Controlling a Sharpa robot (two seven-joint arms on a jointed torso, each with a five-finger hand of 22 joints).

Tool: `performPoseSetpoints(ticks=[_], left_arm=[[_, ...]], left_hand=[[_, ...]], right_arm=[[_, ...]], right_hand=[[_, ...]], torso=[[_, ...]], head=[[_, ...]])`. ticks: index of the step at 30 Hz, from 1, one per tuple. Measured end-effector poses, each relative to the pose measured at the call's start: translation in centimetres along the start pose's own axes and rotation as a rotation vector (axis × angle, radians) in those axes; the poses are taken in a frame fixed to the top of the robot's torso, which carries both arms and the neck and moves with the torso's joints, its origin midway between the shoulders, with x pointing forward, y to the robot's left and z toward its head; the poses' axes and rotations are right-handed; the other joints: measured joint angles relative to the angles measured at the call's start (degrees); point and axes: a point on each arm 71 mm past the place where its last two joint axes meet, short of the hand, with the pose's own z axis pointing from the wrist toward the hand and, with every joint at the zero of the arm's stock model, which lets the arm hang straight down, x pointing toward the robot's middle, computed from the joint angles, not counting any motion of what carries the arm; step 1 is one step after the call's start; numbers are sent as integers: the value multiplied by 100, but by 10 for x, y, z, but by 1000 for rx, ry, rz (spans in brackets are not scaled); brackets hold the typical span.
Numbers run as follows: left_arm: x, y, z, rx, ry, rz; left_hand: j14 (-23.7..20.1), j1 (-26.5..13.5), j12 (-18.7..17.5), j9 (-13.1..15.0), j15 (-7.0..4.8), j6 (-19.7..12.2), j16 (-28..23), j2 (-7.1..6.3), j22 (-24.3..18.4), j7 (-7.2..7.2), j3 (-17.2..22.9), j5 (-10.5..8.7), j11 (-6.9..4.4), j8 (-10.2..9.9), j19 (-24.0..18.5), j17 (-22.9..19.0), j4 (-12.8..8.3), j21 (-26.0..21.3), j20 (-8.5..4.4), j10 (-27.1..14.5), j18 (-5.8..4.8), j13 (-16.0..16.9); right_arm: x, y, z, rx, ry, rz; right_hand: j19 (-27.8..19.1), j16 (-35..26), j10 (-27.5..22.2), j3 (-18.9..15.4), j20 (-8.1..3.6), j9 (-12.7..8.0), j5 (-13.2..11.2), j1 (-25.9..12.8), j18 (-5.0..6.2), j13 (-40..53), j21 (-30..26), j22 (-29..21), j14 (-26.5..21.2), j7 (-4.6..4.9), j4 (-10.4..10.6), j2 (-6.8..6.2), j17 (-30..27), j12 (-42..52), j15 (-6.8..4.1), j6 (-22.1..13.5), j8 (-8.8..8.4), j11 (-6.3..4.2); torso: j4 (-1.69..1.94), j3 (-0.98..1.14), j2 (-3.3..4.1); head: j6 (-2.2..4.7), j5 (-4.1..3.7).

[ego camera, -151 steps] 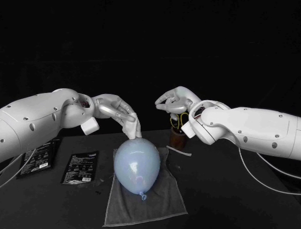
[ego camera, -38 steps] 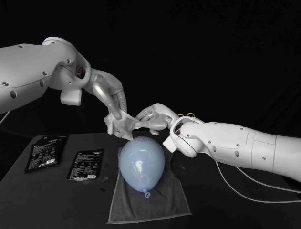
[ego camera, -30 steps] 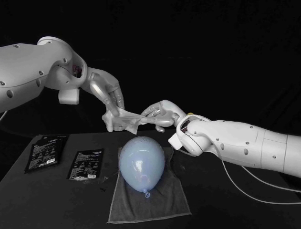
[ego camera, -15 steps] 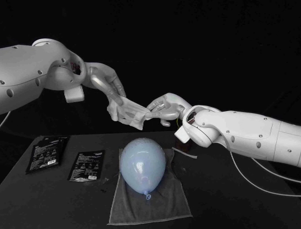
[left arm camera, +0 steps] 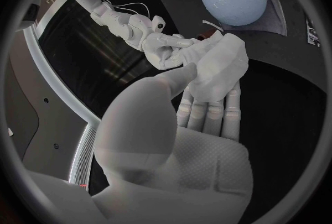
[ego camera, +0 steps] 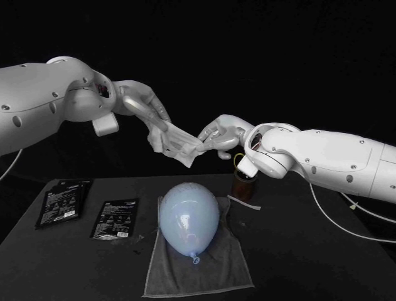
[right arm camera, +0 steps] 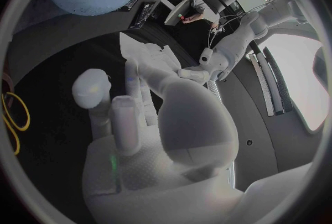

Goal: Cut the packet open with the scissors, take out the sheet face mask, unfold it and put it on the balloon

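So the unfolding step is the one in hand, as I judge it: the sheet face mask (ego camera: 184, 147) is out of its packet and hangs as a crumpled, folded white wad between my two robot hands, up in the air and not yet opened out. My left robot hand (ego camera: 159, 125) pinches the wad's upper part between thumb and fingers, the rest of the mask drooping just below its fingertips. My right robot hand (ego camera: 218, 133) is right beside it, fingers curled in on the mask's near edge; from the left wrist view I take that as a pinch too, though the exact contact is hard to make out. The balloon (ego camera: 189, 216) lies well below both robot hands on a grey towel (ego camera: 202, 273) spread on the desk (ego camera: 324, 263). Two dark packets (ego camera: 115, 217) lie flat below and out beyond my left robot hand. Below my right robot hand stands a dark holder (ego camera: 244, 184), and I judge the yellow loops (right arm camera: 13, 113) there to be scissors handles. The next move calls for drawing my robot hands apart while each keeps its own layer, so the folds peel open without tearing. A wet sheet may cling to itself, so a slow pull seems wise before lowering it onto the balloon.
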Motion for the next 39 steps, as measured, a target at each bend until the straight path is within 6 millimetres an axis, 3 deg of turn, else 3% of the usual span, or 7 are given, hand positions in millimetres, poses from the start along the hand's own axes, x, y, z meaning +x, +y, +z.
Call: performPoseSetpoints(ticks=[4,6,18,39], left_arm=[[1,1,1,3,2,-19],[1,2,1,4,4,-25],[12,9,6,4,40,-53],[38,31,17,-13,117,-93]], left_hand=[[-17,0,22,16,0,-1,0,0,-24,0,-40,0,0,23,0,-3,40,0,0,0,11,-16],[-17,-22,22,35,0,-1,0,22,-48,-1,-72,0,0,64,16,-9,91,-19,42,0,94,-37],[-12,-22,22,56,-5,10,23,23,-79,-29,-97,0,0,65,29,-15,144,-53,71,0,95,-59],[6,-38,17,96,-21,1,23,7,-154,-40,-159,0,-23,118,53,-28,239,-123,94,24,91,-108]], right_arm=[[-6,0,1,29,4,-23],[-8,0,1,39,5,-31],[-18,2,1,82,15,-60],[-17,0,-3,116,71,-85]], right_hand=[[0,-17,0,39,0,16,-1,-8,-1,-3,0,1,0,9,-9,-8,-4,-32,0,-10,0,0],[0,3,0,39,0,18,-2,-15,-1,-4,-1,1,0,9,-8,-15,-7,-33,0,-10,0,1],[20,3,-1,55,21,25,-4,-15,-6,-3,-1,-1,-1,19,-23,-15,-37,-60,1,-39,-2,2],[19,0,3,55,21,38,-12,-21,-44,-1,41,1,-1,18,-23,-68,-37,-82,1,-41,-15,7]], torso=[[1,-1,2],[3,-1,4],[0,-1,5],[2,-5,6]], head=[[15,11],[20,12],[36,3],[4,-7]])
